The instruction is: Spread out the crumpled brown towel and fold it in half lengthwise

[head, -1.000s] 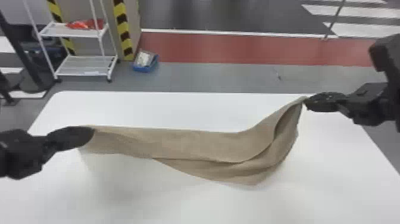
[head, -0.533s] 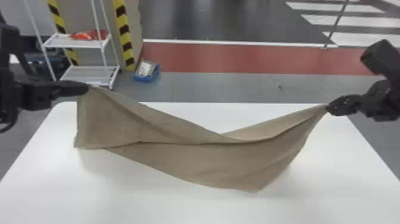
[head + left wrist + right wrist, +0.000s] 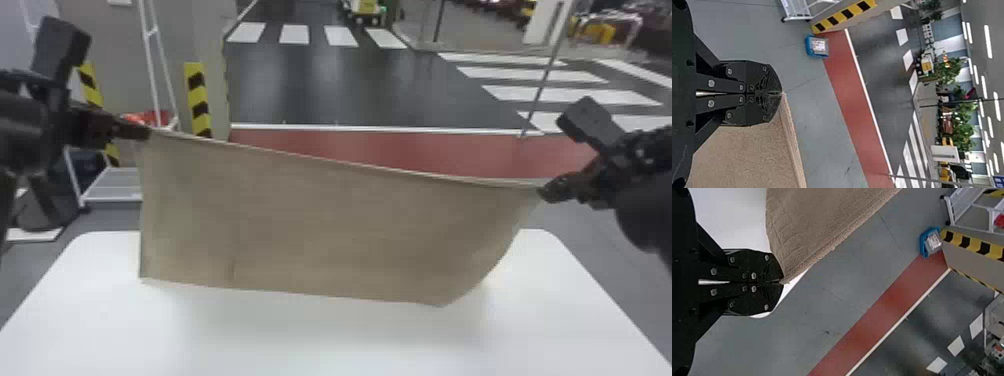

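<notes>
Raised the towel [image 3: 320, 225] higher and straighter above the table [image 3: 125, 330], clenching it in left gripper [image 3: 148, 132] and right gripper [image 3: 543, 193]; probably ready to lay flat, then fold.

The brown towel [image 3: 330, 225] hides much of the far edge of the white table [image 3: 325, 345], whose near edge is cut off.

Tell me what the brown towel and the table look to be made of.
The towel looks like matt terry cloth, likely cotton, judging by its nubbly looped surface and thick ribbed hem in the wrist views. The table has a smooth white top with a soft sheen, perhaps laminate or plastic; painted board is possible too.
</notes>
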Tool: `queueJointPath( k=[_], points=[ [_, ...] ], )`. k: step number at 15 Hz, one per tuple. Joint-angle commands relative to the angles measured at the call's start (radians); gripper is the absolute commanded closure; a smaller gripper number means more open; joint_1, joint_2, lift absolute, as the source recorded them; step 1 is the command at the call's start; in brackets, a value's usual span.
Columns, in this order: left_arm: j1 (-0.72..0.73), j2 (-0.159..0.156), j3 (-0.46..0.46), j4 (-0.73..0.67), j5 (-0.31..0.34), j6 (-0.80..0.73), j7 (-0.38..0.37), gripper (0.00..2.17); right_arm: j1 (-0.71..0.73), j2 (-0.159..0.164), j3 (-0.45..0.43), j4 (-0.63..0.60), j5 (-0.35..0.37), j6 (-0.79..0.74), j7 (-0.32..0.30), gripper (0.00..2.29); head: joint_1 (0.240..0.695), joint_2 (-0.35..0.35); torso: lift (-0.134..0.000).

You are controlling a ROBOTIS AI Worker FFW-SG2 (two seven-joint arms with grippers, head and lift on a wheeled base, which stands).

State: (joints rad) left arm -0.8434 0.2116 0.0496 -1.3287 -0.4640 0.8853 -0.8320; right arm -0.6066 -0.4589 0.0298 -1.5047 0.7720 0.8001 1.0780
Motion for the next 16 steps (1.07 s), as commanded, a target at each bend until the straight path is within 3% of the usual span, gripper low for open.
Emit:
queueJointPath(
  k=[1,2,4,5,7,9,11,14,15,16],
  points=[
    [-0.098,-0.032,-0.016,0.134,-0.002,-0.107,0.016,1.55,-0.107,0.063,0.022,0.084,0.027,0.025,-0.056,1.63,0.447,-0.091,-0.124],
    [-0.109,-0.034,-0.016,0.137,-0.001,-0.107,0.022,1.55,-0.128,0.081,0.013,0.087,0.030,0.055,-0.076,1.63,0.427,-0.093,-0.124],
    [-0.094,-0.029,-0.002,0.109,0.030,-0.107,0.004,1.55,-0.122,0.074,0.010,0.043,0.018,0.083,-0.070,1.63,0.388,-0.098,-0.124],
    [-0.042,-0.017,0.021,0.022,0.042,-0.094,-0.016,1.55,-0.093,0.051,-0.001,-0.025,-0.007,0.126,-0.056,1.63,0.370,-0.100,-0.124],
    [0.119,0.023,0.096,-0.175,0.073,-0.051,-0.055,1.55,0.022,-0.029,-0.031,-0.187,-0.082,0.184,-0.020,1.63,0.361,-0.101,-0.124],
    [0.334,0.058,0.191,-0.377,0.133,-0.015,-0.091,1.55,0.206,-0.078,-0.110,-0.370,-0.122,0.196,0.042,1.63,0.375,-0.097,-0.124],
    [0.561,0.077,0.280,-0.530,0.185,-0.024,-0.114,1.55,0.438,-0.087,-0.226,-0.548,-0.160,0.187,0.082,1.63,0.449,-0.074,-0.124],
    [0.850,0.069,0.388,-0.669,0.254,-0.137,-0.154,1.55,0.728,-0.072,-0.381,-0.713,-0.211,0.123,0.118,1.63,0.566,-0.054,-0.124],
    [0.928,0.061,0.414,-0.698,0.281,-0.171,-0.160,1.55,0.801,-0.060,-0.424,-0.741,-0.220,0.067,0.134,1.63,0.614,-0.051,-0.124],
    [0.978,0.052,0.423,-0.713,0.291,-0.205,-0.180,1.55,0.854,-0.052,-0.455,-0.753,-0.241,0.034,0.148,1.63,0.695,-0.049,-0.124]
  ],
)
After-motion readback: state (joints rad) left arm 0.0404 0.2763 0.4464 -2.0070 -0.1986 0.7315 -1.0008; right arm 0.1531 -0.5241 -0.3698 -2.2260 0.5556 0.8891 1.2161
